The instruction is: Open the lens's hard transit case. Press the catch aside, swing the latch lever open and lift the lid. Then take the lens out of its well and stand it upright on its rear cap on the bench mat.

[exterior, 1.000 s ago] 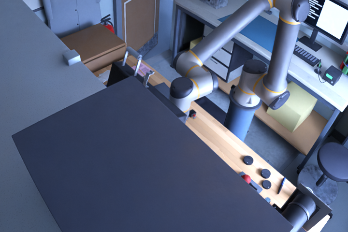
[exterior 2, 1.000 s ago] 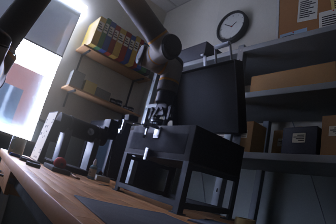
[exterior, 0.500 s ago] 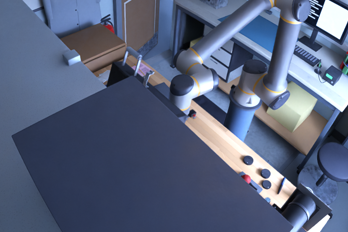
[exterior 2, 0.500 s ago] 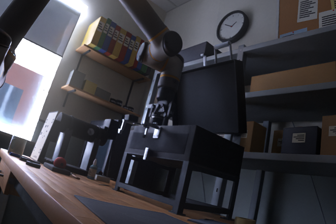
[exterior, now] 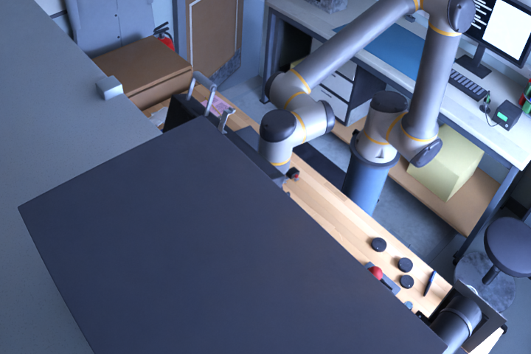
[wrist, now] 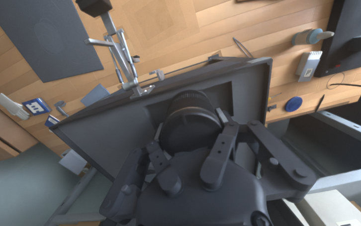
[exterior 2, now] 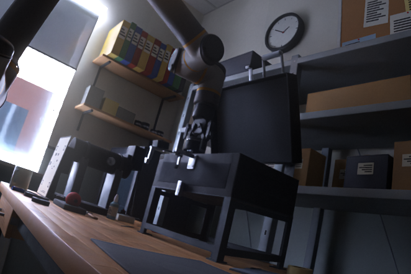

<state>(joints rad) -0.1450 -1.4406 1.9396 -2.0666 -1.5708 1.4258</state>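
The black lens (wrist: 190,123) sits in the well of the dark transit case (wrist: 176,112), cap end toward the wrist camera. The case (exterior 2: 225,175) rests on a black stand on the bench, its lid (exterior 2: 258,118) raised upright with the handle on top, and its silver latch lever (wrist: 123,64) hangs swung open off the front rim. The grey bench mat (wrist: 47,36) lies flat on the wood beyond the case. My gripper (wrist: 190,134) reaches down into the well (exterior 2: 195,141) and is closed around the lens barrel.
A dark box fills the foreground in the side camera and hides the case body. Small items lie on the bench (wrist: 260,31): a blue disc (wrist: 293,104), a notepad (wrist: 307,66), tags (wrist: 37,106), round caps (exterior: 405,264), a red ball (exterior: 375,272).
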